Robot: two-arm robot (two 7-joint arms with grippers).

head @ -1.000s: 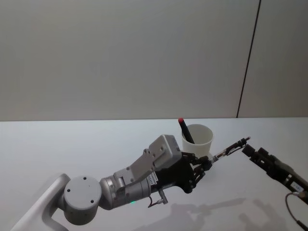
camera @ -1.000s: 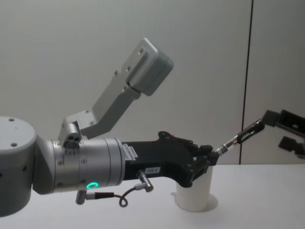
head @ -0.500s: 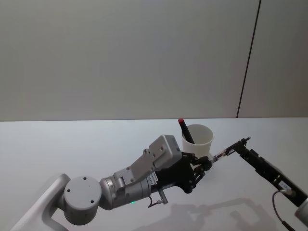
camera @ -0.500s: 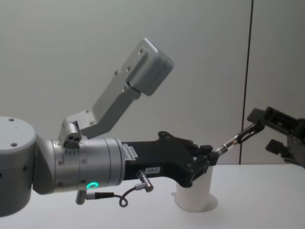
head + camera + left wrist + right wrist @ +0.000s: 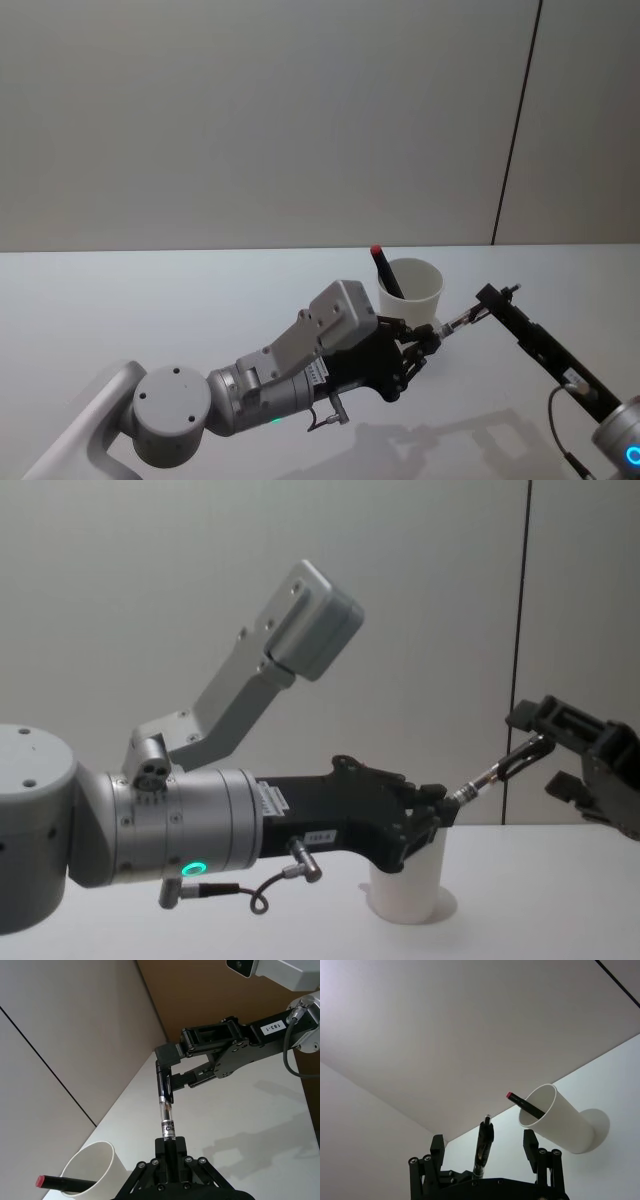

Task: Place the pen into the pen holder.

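Note:
My left gripper is shut on a clear-barrelled pen with a black cap, holding it by its lower end just beside the white paper cup pen holder. The pen slants up and away to the right. My right gripper is open, its two fingers standing on either side of the pen's capped end with gaps on both sides. In the left wrist view the right gripper brackets the pen near its tip. The pen holder stands upright on the table.
A black marker with a red cap leans inside the pen holder, poking over its rim. The white table stretches out to the left, and a plain grey wall rises behind it.
My right gripper has moved in toward the pen's capped end and now straddles it. The left gripper and the pen have stayed still.

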